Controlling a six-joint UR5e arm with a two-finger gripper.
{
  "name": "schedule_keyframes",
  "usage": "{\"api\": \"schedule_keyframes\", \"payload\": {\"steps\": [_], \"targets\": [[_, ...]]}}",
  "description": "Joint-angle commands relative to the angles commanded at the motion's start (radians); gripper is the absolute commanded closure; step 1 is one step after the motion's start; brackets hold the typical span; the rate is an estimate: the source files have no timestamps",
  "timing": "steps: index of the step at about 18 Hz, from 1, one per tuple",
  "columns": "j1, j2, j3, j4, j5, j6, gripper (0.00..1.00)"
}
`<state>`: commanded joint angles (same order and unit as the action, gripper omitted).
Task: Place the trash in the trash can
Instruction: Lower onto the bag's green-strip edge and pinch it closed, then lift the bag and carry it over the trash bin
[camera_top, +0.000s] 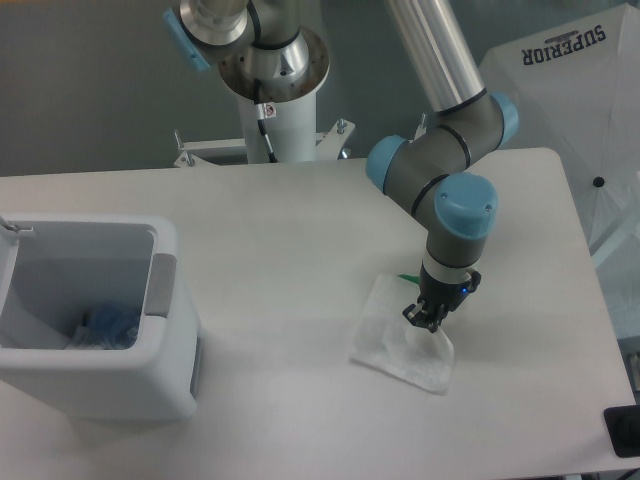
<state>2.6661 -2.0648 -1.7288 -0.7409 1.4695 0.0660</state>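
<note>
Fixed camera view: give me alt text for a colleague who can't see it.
The gripper is down on the translucent plastic bag lying on the white table, apparently pinching its upper edge. At far left stands the white trash can, with the bluish bottle already inside.

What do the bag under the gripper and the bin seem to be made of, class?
Bag: thin translucent plastic film, probably; it looks crinkled and the table shows faintly through.
Bin: moulded white plastic, likely; smooth matt walls, rounded corners.
</note>
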Motion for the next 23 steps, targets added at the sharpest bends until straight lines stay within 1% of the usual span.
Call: {"api": "schedule_keyframes", "payload": {"steps": [3, 6, 7, 10, 12, 14, 15, 18, 20, 22, 23], "targets": [[0.0, 0.044, 0.0, -0.008, 0.0, 0.0, 1.0], [-0.006, 0.126, 0.008, -0.041, -0.009, 0.0, 1.0], [-0.011, 0.162, 0.015, -0.043, -0.044, -0.002, 1.0], [-0.015, 0.248, 0.057, -0.04, -0.225, -0.002, 1.0], [-0.02, 0.296, 0.075, -0.019, -0.297, 0.011, 1.0], [-0.031, 0.319, 0.118, 0.014, -0.317, 0.012, 1.0], [-0.053, 0.331, 0.142, 0.02, -0.322, 0.029, 1.0], [-0.109, 0.35, 0.207, 0.023, -0.331, 0.135, 1.0], [-0.155, 0.357, 0.227, 0.025, -0.348, 0.201, 1.0], [-0.211, 0.379, 0.219, 0.026, -0.35, 0.286, 1.0], [-0.225, 0.377, 0.233, 0.028, -0.35, 0.304, 1.0]]}}
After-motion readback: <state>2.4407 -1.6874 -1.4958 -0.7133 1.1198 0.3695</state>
